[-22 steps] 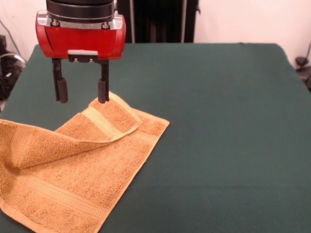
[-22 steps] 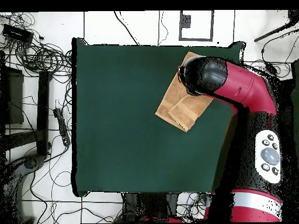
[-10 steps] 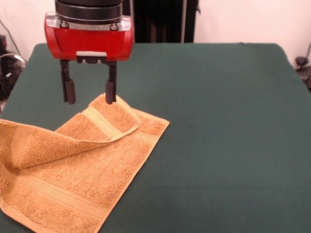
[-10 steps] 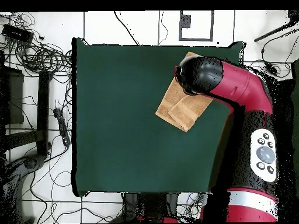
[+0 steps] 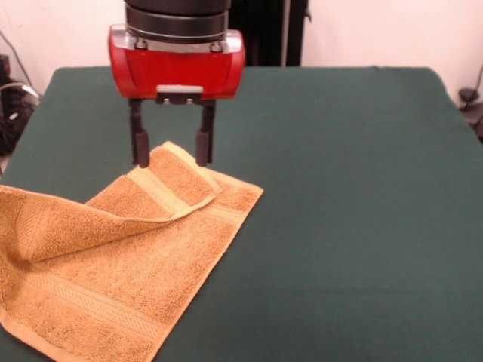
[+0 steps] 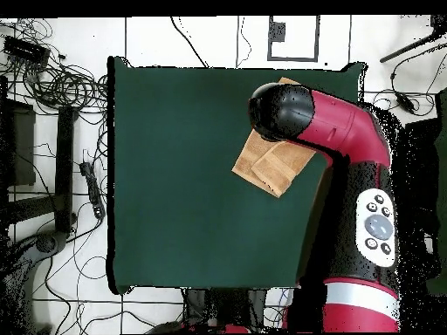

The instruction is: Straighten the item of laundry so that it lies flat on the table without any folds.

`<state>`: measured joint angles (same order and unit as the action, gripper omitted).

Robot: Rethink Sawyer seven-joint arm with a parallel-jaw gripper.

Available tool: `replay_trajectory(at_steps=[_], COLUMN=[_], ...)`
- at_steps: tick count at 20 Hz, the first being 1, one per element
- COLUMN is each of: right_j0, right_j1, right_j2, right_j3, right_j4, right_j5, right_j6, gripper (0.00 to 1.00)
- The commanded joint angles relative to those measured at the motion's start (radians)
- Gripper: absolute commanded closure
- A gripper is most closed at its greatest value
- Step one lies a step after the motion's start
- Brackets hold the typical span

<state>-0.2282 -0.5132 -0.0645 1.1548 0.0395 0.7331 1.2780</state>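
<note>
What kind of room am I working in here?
Most likely a robotics lab: one table under green cloth, loose cables tangled over the tiled floor, and a towel as test piece beneath the open hand.

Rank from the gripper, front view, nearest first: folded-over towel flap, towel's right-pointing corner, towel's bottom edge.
From the gripper:
1. Folded-over flap of the towel, directly under the open fingers.
2. Right-pointing corner, just right and below.
3. Bottom edge, lower left, farthest.
</note>
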Motion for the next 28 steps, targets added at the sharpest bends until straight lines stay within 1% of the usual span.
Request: replay_trajectory(at_steps=[1,10,14,20,28], right_j0=[0.048,0.050,0.044,0.040,0.041], right_j1=[0.084,0.090,0.089,0.090,0.090], right_j2=[0.003,0.006,0.016,0.021,0.021], right_j3=[0.186,0.193,0.203,0.212,0.244], right_j4=[0.036,0.032,0.020,0.024,0.024], right_j5=[-0.053,-0.073,-0.101,-0.106,-0.164], right_j6=[0.348,0.322,0.293,0.283,0.295], gripper=[0.00,0.00,0.00,0.00,0.00])
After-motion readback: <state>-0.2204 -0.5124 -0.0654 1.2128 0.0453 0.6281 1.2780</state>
